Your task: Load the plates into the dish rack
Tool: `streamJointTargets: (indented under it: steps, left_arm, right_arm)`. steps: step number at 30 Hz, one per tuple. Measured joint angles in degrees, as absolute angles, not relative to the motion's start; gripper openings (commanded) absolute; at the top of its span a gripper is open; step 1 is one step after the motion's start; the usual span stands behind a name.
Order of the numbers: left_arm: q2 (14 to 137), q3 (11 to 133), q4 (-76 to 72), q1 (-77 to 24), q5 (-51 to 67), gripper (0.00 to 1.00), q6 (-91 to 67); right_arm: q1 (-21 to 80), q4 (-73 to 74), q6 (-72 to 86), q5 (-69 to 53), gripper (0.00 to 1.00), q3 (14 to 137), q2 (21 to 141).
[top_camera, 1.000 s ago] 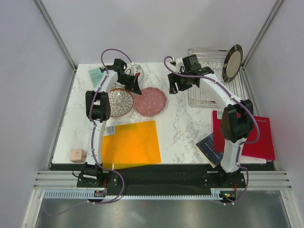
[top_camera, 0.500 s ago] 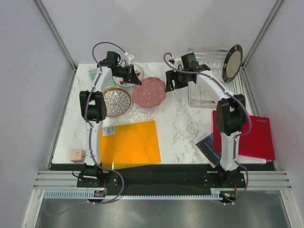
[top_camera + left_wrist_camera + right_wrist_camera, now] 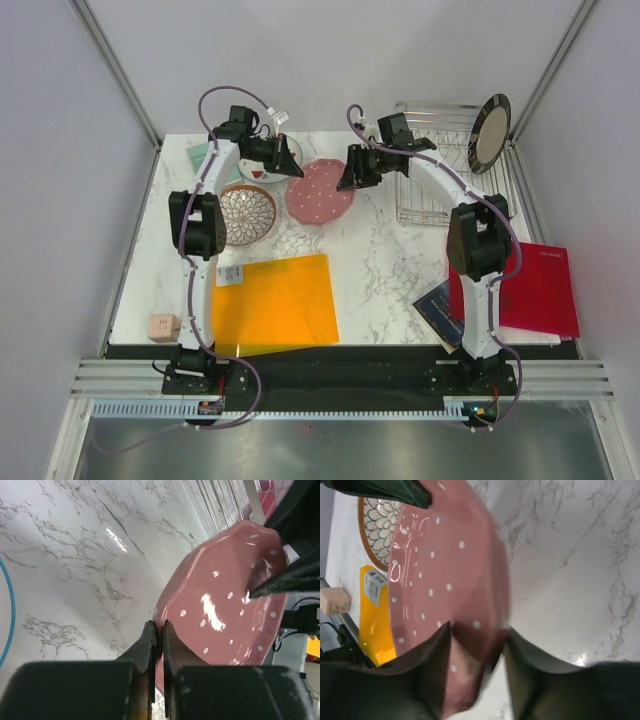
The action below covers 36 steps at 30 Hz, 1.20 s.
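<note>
The pink dotted plate [image 3: 321, 190] is tilted up off the marble, its face filling the left wrist view [image 3: 225, 605] and the right wrist view [image 3: 435, 565]. My left gripper [image 3: 290, 166] [image 3: 156, 627] is shut on its left rim. My right gripper [image 3: 347, 181] [image 3: 477, 630] is at the opposite rim, jaws apart, one finger on each side of the edge. The lattice plate [image 3: 248, 213] lies flat on the left. The plate with red and green shapes [image 3: 278, 150] is partly hidden behind my left arm. The dish rack [image 3: 440, 170] stands at the back right with the dark-rimmed plate [image 3: 489, 133] upright in it.
An orange sheet [image 3: 277, 302] lies at the front left, with a small wooden block [image 3: 164, 326] beside it. A red sheet [image 3: 535, 290] and a dark booklet [image 3: 440, 310] lie at the front right. A teal card [image 3: 200, 152] sits at the back left.
The pink plate has been raised from flat and shifted towards the back by my left gripper. My right gripper has moved left onto its right rim, and its jaws have narrowed.
</note>
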<state>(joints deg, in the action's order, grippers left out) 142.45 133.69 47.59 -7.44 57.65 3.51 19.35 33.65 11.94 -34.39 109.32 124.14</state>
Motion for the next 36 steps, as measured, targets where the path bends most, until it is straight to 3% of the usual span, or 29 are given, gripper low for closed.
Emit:
streamJointTargets:
  steps: [1, 2, 6, 8, 15, 17, 23, 28, 36]
  left_arm:
    - [142.45, 133.51, 47.62, -7.62, 57.54, 0.02, 3.46]
    - [142.45, 133.38, 47.57, -7.62, 57.45, 0.02, 3.49]
    - [142.23, 133.14, 46.83, -7.66, 58.06, 0.42, 3.29]
    - [142.10, 133.10, 46.85, -7.90, 56.82, 0.48, 2.28]
    - [135.04, 132.11, 47.18, -8.16, 44.49, 0.58, 1.45]
    - [129.38, 127.85, 44.05, -7.84, 40.34, 0.63, 1.43]
    - [109.49, 108.99, 32.80, -7.60, 28.08, 0.62, 1.02]
    - [103.77, 102.28, 28.51, -11.42, 16.45, 0.62, 1.13]
    - [103.22, 93.62, 27.49, -14.74, 11.88, 0.62, 1.10]
  right_arm:
    - [19.33, 33.41, 12.53, -34.44, 0.23, 109.32, 124.14]
    - [19.22, 33.47, 13.28, -35.18, 0.00, 109.30, 124.14]
    - [17.85, 33.06, 15.57, -35.00, 0.00, 109.08, 124.31]
    - [17.32, 32.95, 15.20, -35.31, 0.00, 109.03, 124.20]
    - [10.52, 39.62, 13.67, -29.89, 0.00, 116.22, 123.72]
    - [6.33, 39.86, 13.15, -26.96, 0.00, 121.64, 123.72]
    - [-3.25, 35.75, 8.45, -11.11, 0.00, 130.85, 119.72]
    - [-3.33, 32.71, 0.91, 5.58, 0.00, 126.91, 112.77]
    - [-1.13, 33.28, -8.01, 19.18, 0.00, 127.31, 114.26]
